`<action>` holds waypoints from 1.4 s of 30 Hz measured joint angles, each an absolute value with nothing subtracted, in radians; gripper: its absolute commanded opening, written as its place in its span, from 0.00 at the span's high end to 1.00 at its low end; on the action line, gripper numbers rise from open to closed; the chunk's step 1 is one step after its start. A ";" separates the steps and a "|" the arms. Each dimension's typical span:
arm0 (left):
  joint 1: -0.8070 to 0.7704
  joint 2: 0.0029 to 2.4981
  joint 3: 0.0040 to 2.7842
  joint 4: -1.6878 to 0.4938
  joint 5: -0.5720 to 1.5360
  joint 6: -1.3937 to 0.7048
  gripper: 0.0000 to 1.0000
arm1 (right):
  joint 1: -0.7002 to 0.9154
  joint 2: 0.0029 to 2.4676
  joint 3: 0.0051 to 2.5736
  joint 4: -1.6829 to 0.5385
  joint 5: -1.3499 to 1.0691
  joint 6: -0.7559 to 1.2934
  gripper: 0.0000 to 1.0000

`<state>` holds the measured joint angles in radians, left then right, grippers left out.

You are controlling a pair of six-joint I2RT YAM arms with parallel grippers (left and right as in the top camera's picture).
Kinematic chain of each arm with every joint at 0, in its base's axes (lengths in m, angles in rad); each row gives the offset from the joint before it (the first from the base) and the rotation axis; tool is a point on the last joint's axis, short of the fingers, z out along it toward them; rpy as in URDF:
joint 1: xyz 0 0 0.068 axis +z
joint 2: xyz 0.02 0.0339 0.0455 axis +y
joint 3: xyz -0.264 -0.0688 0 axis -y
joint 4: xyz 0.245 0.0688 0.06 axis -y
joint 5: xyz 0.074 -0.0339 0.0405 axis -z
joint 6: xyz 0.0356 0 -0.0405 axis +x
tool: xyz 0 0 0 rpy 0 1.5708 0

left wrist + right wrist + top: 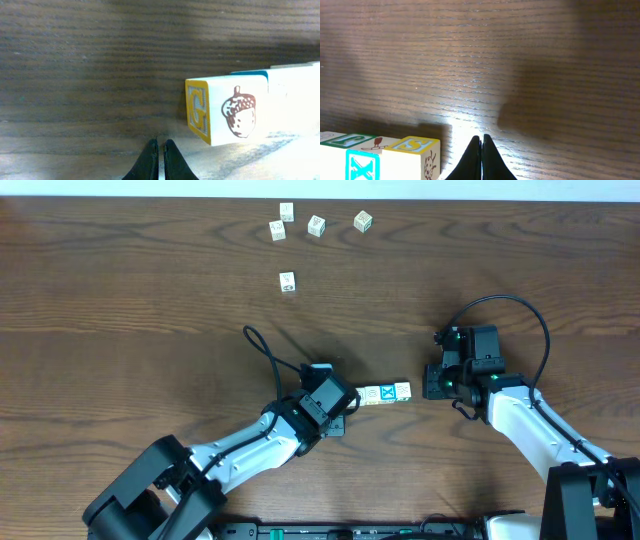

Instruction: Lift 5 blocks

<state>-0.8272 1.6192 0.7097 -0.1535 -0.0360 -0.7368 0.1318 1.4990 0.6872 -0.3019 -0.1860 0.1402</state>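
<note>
A short row of blocks (385,393) lies on the wooden table between my two grippers, with a bright blue X block (386,392) in its middle. The left gripper (349,403) is shut and empty just off the row's left end. In the left wrist view its tips (160,145) stand apart from the end block (227,112), which shows a yellow G face and a brown acorn. The right gripper (428,386) is shut and empty off the row's right end. Its tips (481,139) sit right of a yellow S block (412,155), with the X block (362,165) beside that one.
Several loose whitish cubes lie near the table's far edge, such as one (316,225) and another (363,221). A single cube (288,281) sits closer in. A black cable (262,348) loops behind the left arm, and another (520,305) arcs over the right wrist.
</note>
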 measured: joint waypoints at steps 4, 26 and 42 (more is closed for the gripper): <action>-0.840 1.618 0.712 -0.157 -0.025 -0.737 0.93 | 0.132 1.499 0.687 -0.302 -0.186 0.140 0.99; -0.902 1.612 0.709 -0.149 -0.059 -0.736 0.93 | 0.132 1.499 0.687 -0.298 -0.186 0.140 0.99; -0.902 1.612 0.708 -0.122 -0.098 -0.734 0.93 | 0.132 1.499 0.687 -0.298 -0.186 0.140 0.99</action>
<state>-0.9016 1.6119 0.7082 -0.1219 -0.0982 -0.7338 0.1318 1.4990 0.6872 -0.2977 -0.1860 0.1402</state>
